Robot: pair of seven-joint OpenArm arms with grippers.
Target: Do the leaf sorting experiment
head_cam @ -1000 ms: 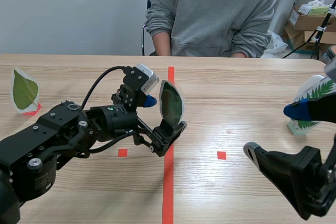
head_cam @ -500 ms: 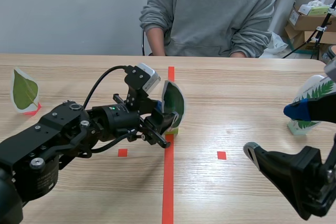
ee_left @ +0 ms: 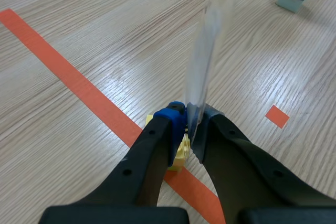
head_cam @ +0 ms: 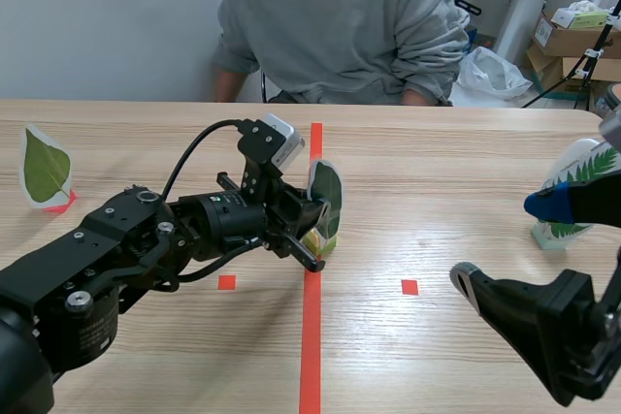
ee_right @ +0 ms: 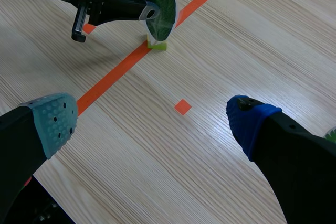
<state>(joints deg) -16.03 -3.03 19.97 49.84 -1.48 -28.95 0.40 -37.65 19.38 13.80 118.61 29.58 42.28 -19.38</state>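
Left jaws pinch the leaf card (head_cam: 325, 196) on the middle tape; right jaws gape empty, near right. Oval leaf (head_cam: 46, 167) stands left, fern (head_cam: 580, 181) right; this card looks unsorted.

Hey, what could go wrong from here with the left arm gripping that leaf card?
The left gripper pinches the leaf card low, by its yellow stand; lifting could bend the thin card or pull it from the stand. The right gripper hangs open close to the fern card, so a swing might topple it.
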